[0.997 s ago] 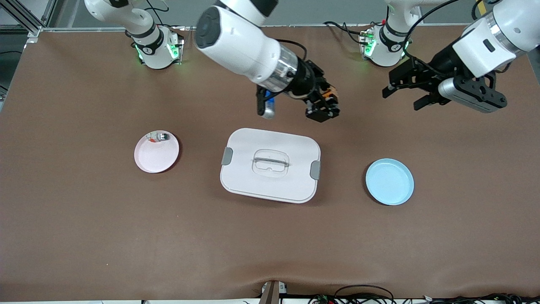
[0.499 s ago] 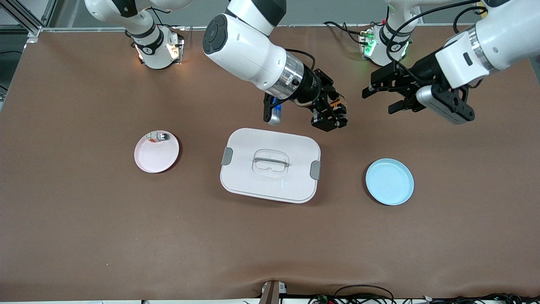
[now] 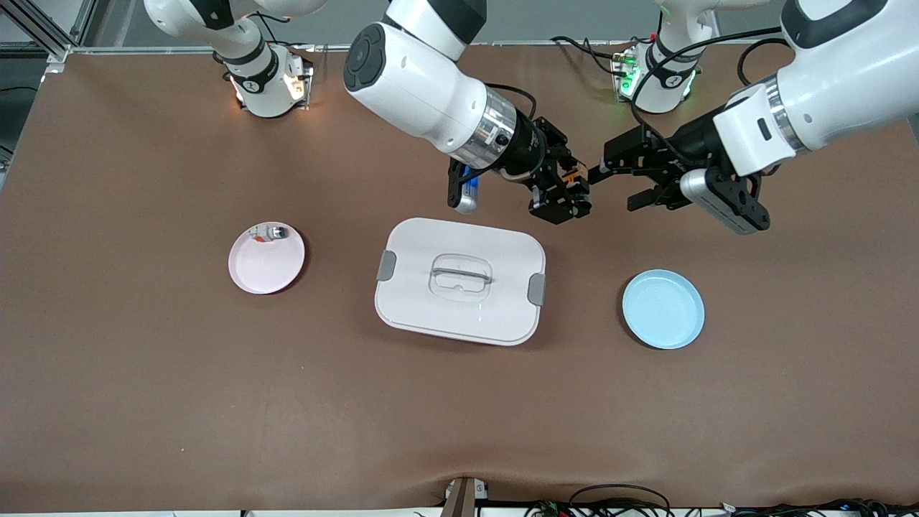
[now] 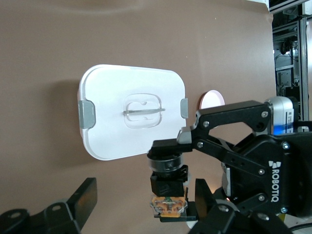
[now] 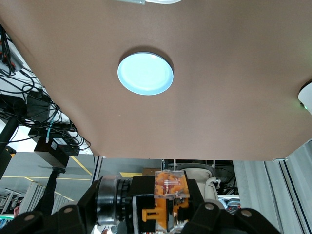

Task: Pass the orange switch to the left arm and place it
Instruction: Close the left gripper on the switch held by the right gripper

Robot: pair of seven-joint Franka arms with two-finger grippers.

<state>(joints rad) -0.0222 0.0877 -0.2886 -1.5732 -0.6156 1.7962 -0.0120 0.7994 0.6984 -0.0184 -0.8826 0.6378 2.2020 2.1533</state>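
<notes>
A brown tabletop [image 3: 143,373] runs from one arm's base to the other, with cables trailing along its edge nearest the front camera. In the middle sits the white box [image 3: 459,281], lid on, grey latches at both short ends and a clear recessed handle on top. A pink plate [image 3: 266,262] lies toward the right arm's end and carries a small silver-grey part [image 3: 271,233] at its rim; a light blue plate [image 3: 663,309] lies toward the left arm's end.

The right arm reaches out from its base, and the right end effector [image 3: 562,192] hangs over bare tabletop just past the box's edge on the robots' side. Its fingers are clamped on the orange switch [image 3: 568,174], held up in the air (the right wrist view shows its orange button end and clear housing pinched between the black fingers [image 5: 168,199]).

The left arm stretches in from its own base, and the left end effector [image 3: 621,181] is over the tabletop between the switch and the blue plate's end, fingers spread wide and pointing at the switch. In the left wrist view the switch [image 4: 168,187] sits between those spread fingers [image 4: 83,197], with gaps on both sides, so they are not touching it
</notes>
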